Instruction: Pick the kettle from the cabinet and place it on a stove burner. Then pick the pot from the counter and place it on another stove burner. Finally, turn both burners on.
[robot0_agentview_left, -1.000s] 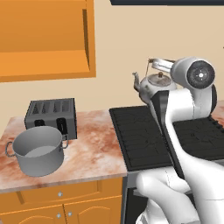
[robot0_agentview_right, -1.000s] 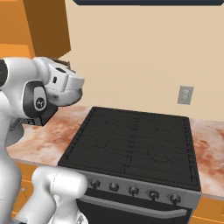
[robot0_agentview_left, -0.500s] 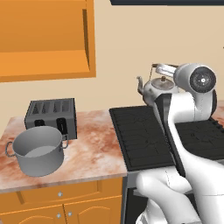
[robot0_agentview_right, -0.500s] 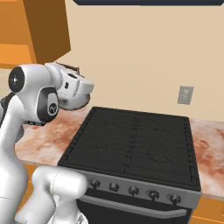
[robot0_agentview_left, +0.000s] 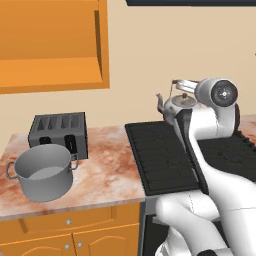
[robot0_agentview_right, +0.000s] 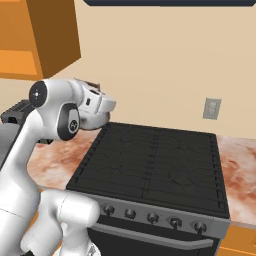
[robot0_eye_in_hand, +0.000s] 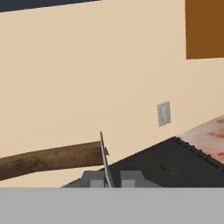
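The tool (robot0_eye_in_hand: 105, 178) is clamped on the kettle (robot0_agentview_left: 176, 106) handle, carried above the stove burners (robot0_agentview_right: 155, 159); lowering onto a grate at six o'clock is called for next.

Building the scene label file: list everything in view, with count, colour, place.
kettle: 1, shiny silver, held by its handle above the cooktop's back left
pot: 1, grey steel, on the counter, front left
toaster: 1, dark grey, behind the pot
counter: 1, reddish-brown mottled, both sides of the cooktop
cooktop: 1, black, grid grates
knobs: 5, dark, stove front
cabinet: 1, orange, on the wall, upper left
wall outlet: 1, grey, behind the stove
claw: 1, shut on the kettle handle
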